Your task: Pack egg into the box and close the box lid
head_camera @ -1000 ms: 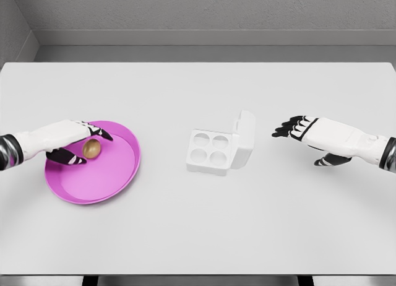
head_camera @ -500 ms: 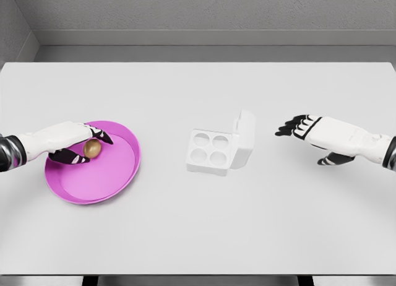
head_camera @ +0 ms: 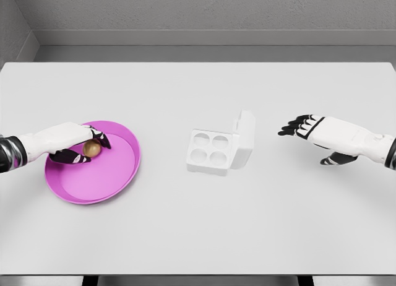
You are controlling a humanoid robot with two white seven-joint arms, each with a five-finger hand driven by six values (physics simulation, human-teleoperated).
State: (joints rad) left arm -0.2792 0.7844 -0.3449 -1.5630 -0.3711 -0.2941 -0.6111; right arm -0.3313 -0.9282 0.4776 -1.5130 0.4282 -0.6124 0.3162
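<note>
Right now I take the white egg box (head_camera: 210, 151) in the middle of the table (head_camera: 198, 236) as my reference. Nearest to me, in front of the box, I see a wide band of bare table running to the near edge. Level with the box and well to its left sits the pink plate (head_camera: 117, 177), with a clear stretch of table between its right rim and the box's left wall. My left hand (head_camera: 62, 140) comes in over the plate's left rim, and its fingers are curled around the brown egg (head_camera: 92, 149), thumb below and fingers above; I cannot tell whether the egg is touching the plate floor or lifted off it. The box itself has four round cups, all showing white, and its lid (head_camera: 245, 139) stands tilted up along the right side, hinged there. To the right of the lid, well apart from it, my right hand (head_camera: 312, 130) hovers over the table with the dark fingers spread and extended toward the box, holding nothing. Beyond the box, the far half of the table runs to its back edge, where a grey wall (head_camera: 210, 13) rises.
</note>
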